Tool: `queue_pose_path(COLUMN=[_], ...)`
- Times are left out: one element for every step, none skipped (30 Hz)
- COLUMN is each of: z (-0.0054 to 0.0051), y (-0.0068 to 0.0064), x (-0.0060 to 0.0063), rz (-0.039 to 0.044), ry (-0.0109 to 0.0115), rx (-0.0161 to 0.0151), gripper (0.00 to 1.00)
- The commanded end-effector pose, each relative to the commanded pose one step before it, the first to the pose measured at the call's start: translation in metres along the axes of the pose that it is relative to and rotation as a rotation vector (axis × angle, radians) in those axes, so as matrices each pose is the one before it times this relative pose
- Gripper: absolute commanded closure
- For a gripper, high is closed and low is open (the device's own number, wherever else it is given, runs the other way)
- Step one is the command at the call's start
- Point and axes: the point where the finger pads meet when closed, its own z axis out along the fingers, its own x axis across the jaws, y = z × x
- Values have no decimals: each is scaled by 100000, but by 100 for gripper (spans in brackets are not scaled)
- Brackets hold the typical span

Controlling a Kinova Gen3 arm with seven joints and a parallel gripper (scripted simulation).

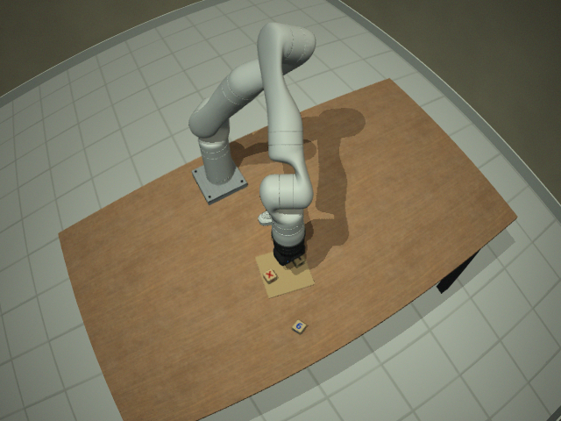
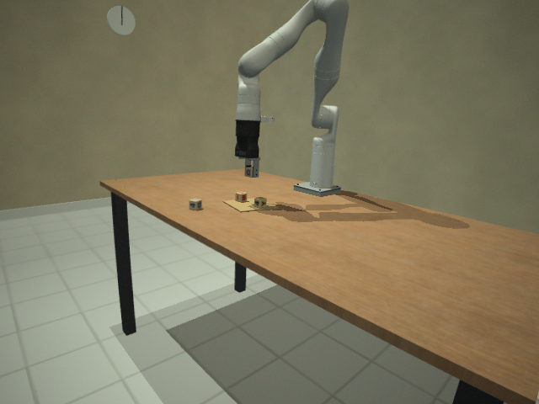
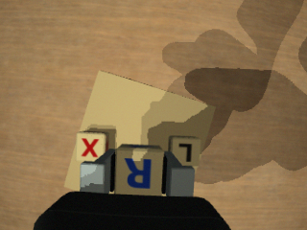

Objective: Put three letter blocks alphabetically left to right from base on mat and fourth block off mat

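Top view: arm [image 1: 283, 136] bends over wooden table [image 1: 136, 253], base plate [image 1: 202, 192] near the far edge, black gripper [image 1: 289, 261] hanging over the far part of the tan mat [image 1: 289, 288]; X block [image 1: 270, 275] sits flat on the mat's left part, red X up; L block [image 1: 299, 261] only partly seen beside the gripper body on the mat's far right part; 6 block [image 1: 299, 326] on bare table well apart from the mat, blue 6 up; held block hidden under the wrist here. Exterior view: gripper [image 2: 251, 170] points straight down, raised above the table, pinching the R block [image 2: 251, 171] between its fingers, block clear of the surface; below and a bit nearer the camera, mat [image 2: 237, 204] with X block [image 2: 240, 196] and L block [image 2: 260, 201] on it, near each other but not touching; 6 block [image 2: 195, 204] left of the mat on the table [image 2: 370, 269]; round clock [image 2: 120, 19] on the wall. Wrist view: fingers clamp both sides of the R block [image 3: 138, 172], blue R facing the camera; X block [image 3: 91, 148] peeks out behind the left finger, L block [image 3: 184, 149] behind the right one, both on the mat [image 3: 122, 105]; arm shadow covers the mat's right part
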Motion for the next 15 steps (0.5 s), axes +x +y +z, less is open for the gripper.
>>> queue_pose_path(z=[250,298,337,374,408,438,462,482,496,503,505,501,490,473,450], y=[-131,-1,-2,-3,-3,-2,-2,-3,-3,-3,-3,-3,-3,-3,-2], x=[-181,-1,-2,-3,-3,-3,-3,-3,-3,-3,-3,-3,-3,-3,-3], rz=[360,-1,0,1,1,-1,0,0,0,0,0,0,0,0,0], ry=[-235,1,0,-1,-1,0,0,0,0,0,0,0,0,0,0], rx=[436,-1,0,0,0,0,0,0,0,0,0,0,0,0,0], gripper=[43,43,43,43,43,43,43,43,43,43,43,43,43,43,43])
